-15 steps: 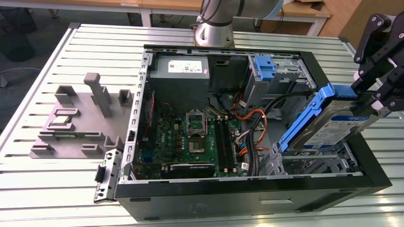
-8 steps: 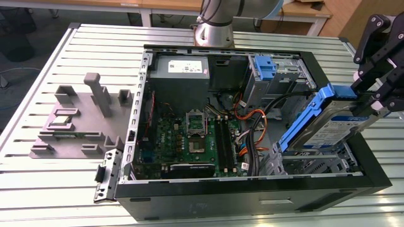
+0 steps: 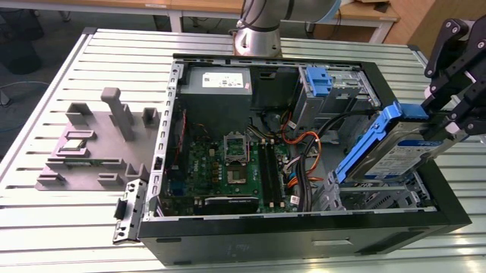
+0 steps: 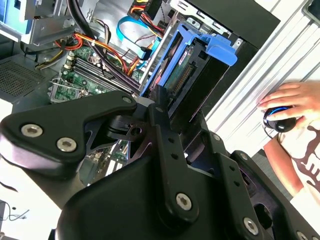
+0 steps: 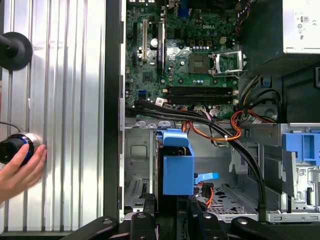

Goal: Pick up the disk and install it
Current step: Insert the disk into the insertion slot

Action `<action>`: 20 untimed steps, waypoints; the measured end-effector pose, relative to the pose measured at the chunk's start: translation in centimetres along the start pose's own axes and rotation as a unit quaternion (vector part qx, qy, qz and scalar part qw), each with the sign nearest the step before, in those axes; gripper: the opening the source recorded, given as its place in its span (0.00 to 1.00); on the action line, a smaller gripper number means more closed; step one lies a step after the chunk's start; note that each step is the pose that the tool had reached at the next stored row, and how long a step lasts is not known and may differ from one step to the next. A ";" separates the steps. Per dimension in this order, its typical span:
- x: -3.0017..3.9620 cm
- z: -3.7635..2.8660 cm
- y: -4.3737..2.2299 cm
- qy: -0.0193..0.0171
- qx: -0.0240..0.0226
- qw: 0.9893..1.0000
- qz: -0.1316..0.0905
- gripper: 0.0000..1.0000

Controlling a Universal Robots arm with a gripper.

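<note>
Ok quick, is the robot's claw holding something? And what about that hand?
Gripper: closed on the disk, tilted over the computer case.
Person's hand: resting against a small black object.

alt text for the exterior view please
The gripper holds the disk, tilted on edge in its blue bracket, over the open computer case at the exterior view's right. The motherboard lies exposed inside; a grey fixture sits on the slatted table.
</note>
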State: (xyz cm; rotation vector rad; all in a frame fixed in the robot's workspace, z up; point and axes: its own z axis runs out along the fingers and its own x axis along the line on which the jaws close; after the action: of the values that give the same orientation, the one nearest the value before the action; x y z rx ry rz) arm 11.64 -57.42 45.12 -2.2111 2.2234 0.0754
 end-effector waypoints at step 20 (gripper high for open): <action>0.02 0.53 0.10 0.000 0.001 1.000 0.000 0.35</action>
State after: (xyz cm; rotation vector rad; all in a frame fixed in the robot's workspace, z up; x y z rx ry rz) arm 11.52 -57.41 44.59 -2.2098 2.2219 0.0723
